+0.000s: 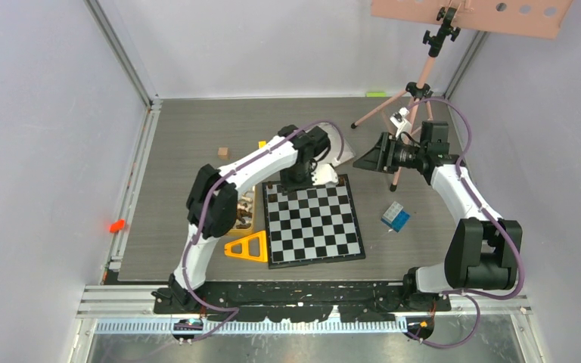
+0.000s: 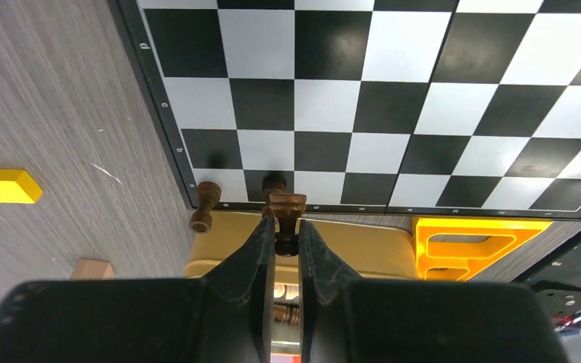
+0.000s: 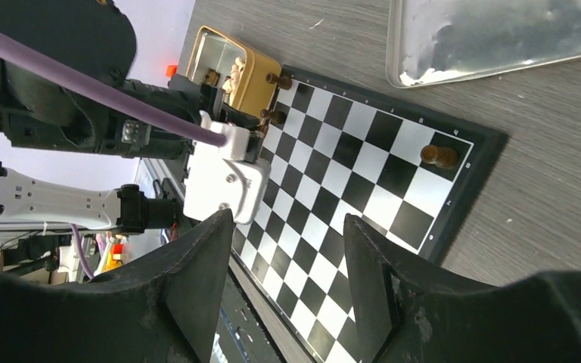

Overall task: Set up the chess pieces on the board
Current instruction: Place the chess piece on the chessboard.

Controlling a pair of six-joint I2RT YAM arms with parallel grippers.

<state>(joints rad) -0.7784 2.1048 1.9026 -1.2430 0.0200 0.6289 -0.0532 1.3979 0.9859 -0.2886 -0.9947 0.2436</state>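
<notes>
The black-and-white board (image 1: pixel 314 223) lies mid-table. My left gripper (image 2: pixel 286 227) is shut on a dark brown chess piece (image 2: pixel 287 206) at the board's far left edge; it shows in the top view (image 1: pixel 287 185) too. Two dark pieces (image 2: pixel 206 200) (image 2: pixel 274 184) stand on the corner squares beside it. In the right wrist view a third dark piece (image 3: pixel 439 156) stands on the far right corner of the board (image 3: pixel 348 174). My right gripper (image 3: pixel 287 257) is open and empty, held above the table to the right of the board (image 1: pixel 371 157). More pieces lie in the gold tin (image 1: pixel 243 212).
A yellow triangle frame (image 1: pixel 248 247) lies left of the board. A small brown cube (image 1: pixel 223 153) and a yellow block (image 2: pixel 4 185) lie at far left. A silver tin lid (image 3: pixel 492 34) lies behind the board, a grey and a blue toy brick to its right, and a tripod (image 1: pixel 416 98) at back right.
</notes>
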